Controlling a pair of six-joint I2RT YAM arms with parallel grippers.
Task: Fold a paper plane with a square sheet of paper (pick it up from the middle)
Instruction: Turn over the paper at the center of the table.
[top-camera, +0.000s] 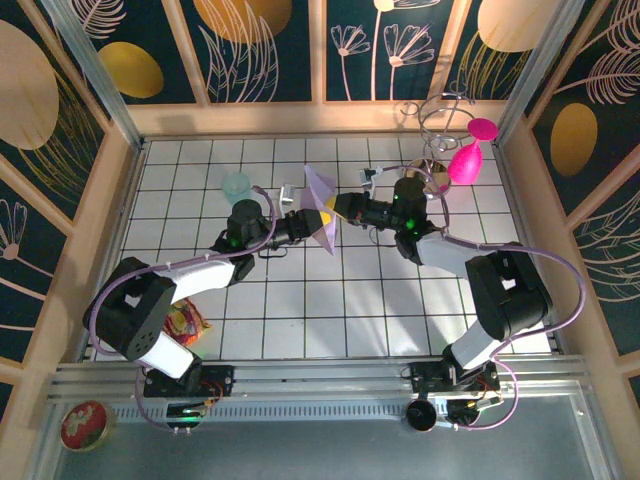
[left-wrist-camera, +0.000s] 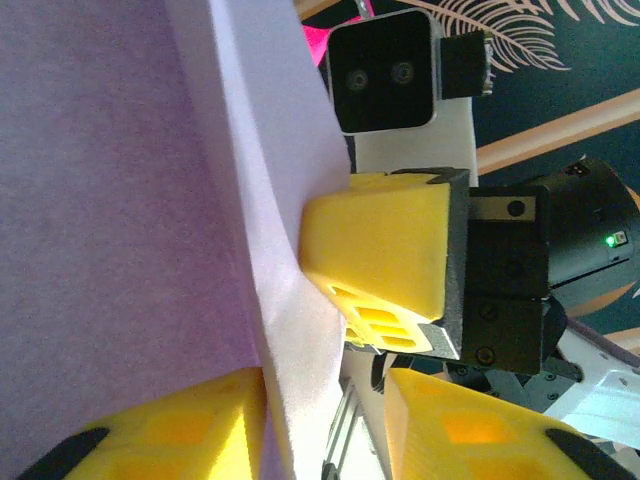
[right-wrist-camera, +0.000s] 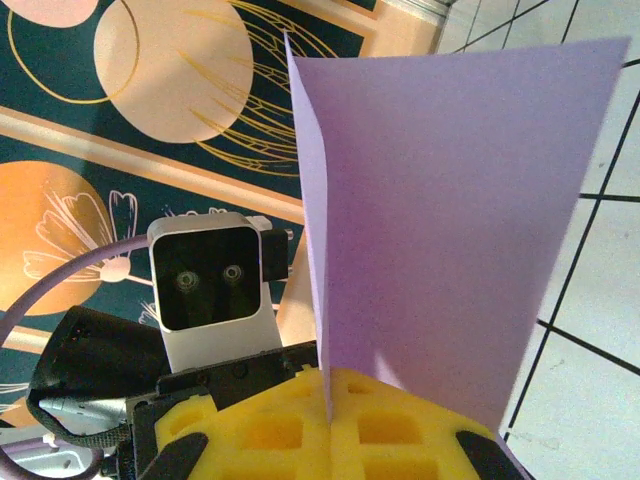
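Fingers of the right hand (right-wrist-camera: 330, 388) are pressed tight together in its wrist view, and we see the sheet of paper (right-wrist-camera: 440, 200) rising straight out of the seam between the yellow pads. The hand is clamped on the sheet's lower edge. The sheet is pale lilac and folded, with a sharp crease running up its left side.

From the left wrist, we find one right finger (left-wrist-camera: 385, 250) pushed flat against the sheet of paper (left-wrist-camera: 120, 200), which bends around it. The left hand (left-wrist-camera: 325, 390) has its two yellow fingers a little apart. The folded edge of the sheet runs down between them and lies against one pad, while the other pad stands clear of it. So this hand is slightly open and grips nothing that we can make out.

From above, the left hand (top-camera: 303, 226) and right hand (top-camera: 337, 210) face each other tip to tip near the middle of the white tiled surface (top-camera: 300, 300). The sheet of paper (top-camera: 320, 192) stands between them as a pointed shape.

Further out, a translucent teal cup (top-camera: 236, 186) sits just behind the left arm. A pink bulb (top-camera: 463, 162) hangs on a wire stand (top-camera: 440, 112) in the far right corner. A patterned pouch (top-camera: 185, 320) lies beside the left arm's elbow.
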